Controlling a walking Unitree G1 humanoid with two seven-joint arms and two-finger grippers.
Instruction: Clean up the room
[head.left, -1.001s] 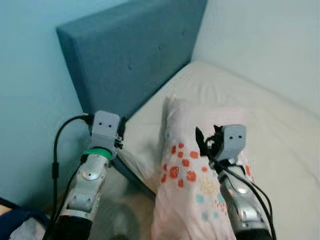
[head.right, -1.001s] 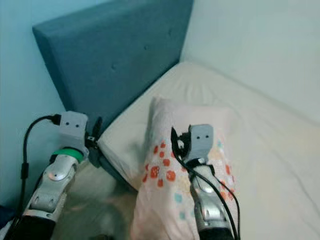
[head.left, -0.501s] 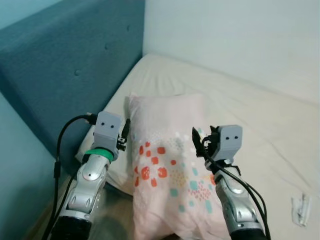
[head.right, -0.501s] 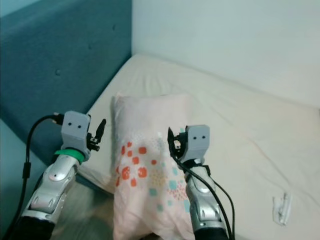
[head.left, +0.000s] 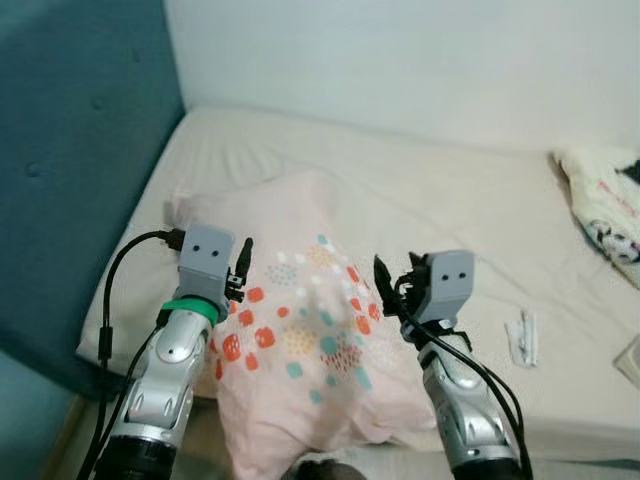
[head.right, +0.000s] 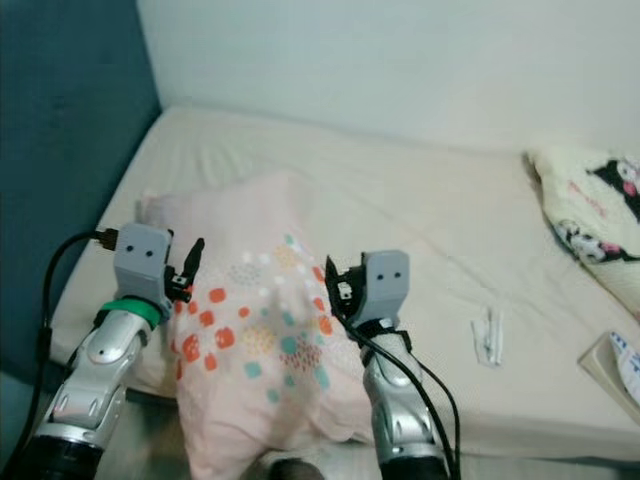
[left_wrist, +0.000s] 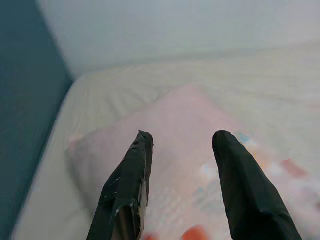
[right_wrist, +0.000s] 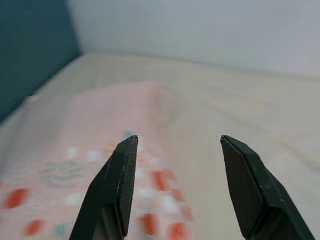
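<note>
Pink spotted pillow (head.left: 300, 330) on cream mattress (head.left: 440, 190). Left gripper (left_wrist: 180, 185) and right gripper (right_wrist: 177, 187) both spread wide, empty, above pillow. Small white item (head.left: 524, 338) and patterned blanket (head.left: 605, 210) not yet tidied; cleanup looks early.

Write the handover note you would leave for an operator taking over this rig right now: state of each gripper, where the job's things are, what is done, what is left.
Left gripper: open, holding nothing, raised over the pink pillow.
Right gripper: open, holding nothing, raised over the same pillow's right part.
The pink patterned pillow lies on the bed, its near end hanging over the mattress edge toward the robot.
A cream printed cushion or blanket lies at the bed's far right. A small white object lies on the sheet to the right of the right arm; what it is cannot be told.
Done: nothing visibly grasped yet.
Left: probably straightening the pillow and clearing the small item.
</note>
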